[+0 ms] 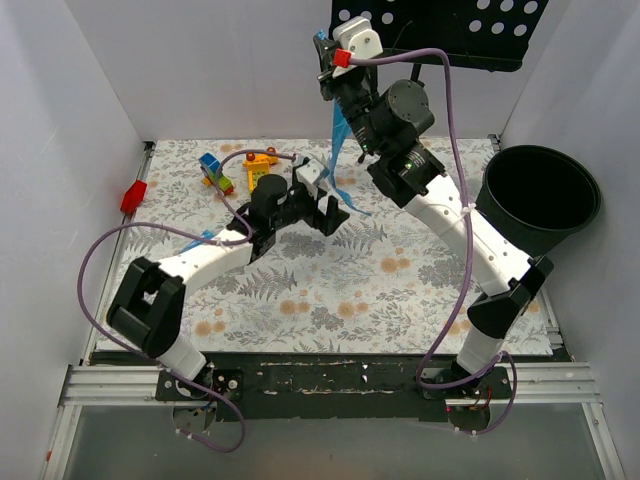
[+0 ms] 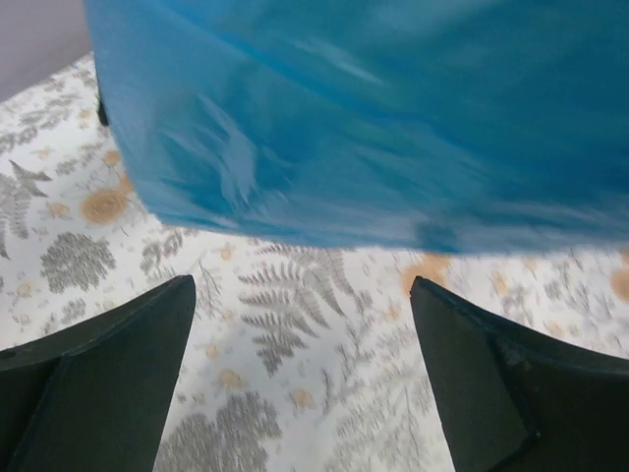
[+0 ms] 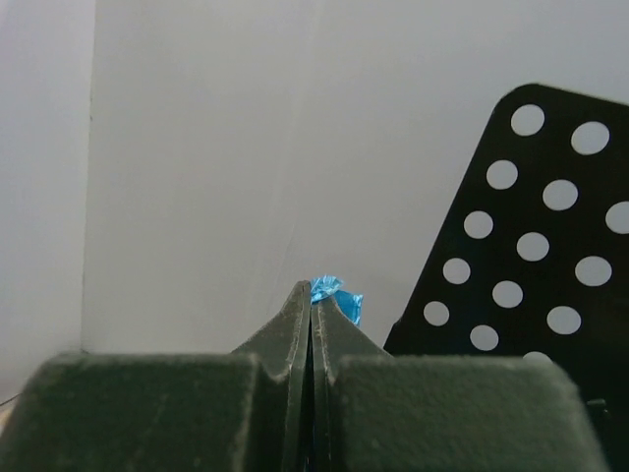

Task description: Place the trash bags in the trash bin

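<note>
Film of trash bag [image 1: 338, 150]: light, limp, crinkly, slippery. Judge bunched pinch the safest hold; loose tail likely to drag or snag. Right tool [image 3: 313, 297] raised high, jaws closed on bag's top corner; rest hangs as narrow strip toward worktop [image 1: 400, 290]. Left tool [image 2: 303, 290] wide open, empty, blue sheet just beyond its tips. Trash bin [image 1: 540, 195] at right, well apart.

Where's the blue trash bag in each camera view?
Top external: trash bag hangs upper centre, a thin strip.
Left wrist: fills the upper frame, beyond the open left fingers.
Right wrist: small blue tip pinched between the shut right fingers.
Landmark: perforated music stand, in top and right wrist views.
</note>
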### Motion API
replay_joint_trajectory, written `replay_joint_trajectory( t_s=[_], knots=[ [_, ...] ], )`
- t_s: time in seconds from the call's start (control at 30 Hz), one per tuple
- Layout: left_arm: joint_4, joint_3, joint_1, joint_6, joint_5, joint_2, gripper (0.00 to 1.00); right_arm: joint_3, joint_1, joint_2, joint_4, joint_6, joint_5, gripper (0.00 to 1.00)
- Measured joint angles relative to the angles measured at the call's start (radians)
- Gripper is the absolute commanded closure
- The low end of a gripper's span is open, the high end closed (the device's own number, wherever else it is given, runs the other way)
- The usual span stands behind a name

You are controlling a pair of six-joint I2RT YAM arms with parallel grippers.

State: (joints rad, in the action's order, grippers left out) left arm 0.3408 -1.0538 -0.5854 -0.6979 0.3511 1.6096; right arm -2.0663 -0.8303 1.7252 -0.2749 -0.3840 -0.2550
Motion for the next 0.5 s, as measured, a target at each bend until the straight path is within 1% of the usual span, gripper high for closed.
replay_joint_trajectory(
  t_s=[0.03, 0.13, 0.2, 0.27, 0.37, 0.5],
  knots=[
    [-0.018, 0.026, -0.003, 0.016, 0.012, -0.032, 0.02, 0.010, 0.003, 0.000, -0.001, -0.001, -0.010, 0.99],
    [-0.097, 0.116, -0.010, 0.047, 0.028, -0.167, 0.02, 0.011, 0.004, 0.017, -0.001, -0.005, -0.040, 0.99],
    [-0.140, 0.137, -0.014, 0.055, 0.039, -0.241, 0.02, -0.002, 0.004, 0.032, -0.011, -0.007, -0.064, 0.99],
    [-0.150, 0.149, -0.017, 0.049, 0.041, -0.299, 0.02, -0.003, 0.003, 0.042, -0.022, -0.012, -0.089, 0.99],
    [-0.138, 0.151, -0.020, 0.022, 0.034, -0.330, 0.02, -0.003, -0.007, 0.053, -0.043, -0.032, -0.127, 0.99],
    [-0.106, 0.151, -0.030, -0.018, 0.023, -0.296, 0.02, -0.002, -0.018, 0.057, -0.068, -0.055, -0.154, 0.99]
  ],
)
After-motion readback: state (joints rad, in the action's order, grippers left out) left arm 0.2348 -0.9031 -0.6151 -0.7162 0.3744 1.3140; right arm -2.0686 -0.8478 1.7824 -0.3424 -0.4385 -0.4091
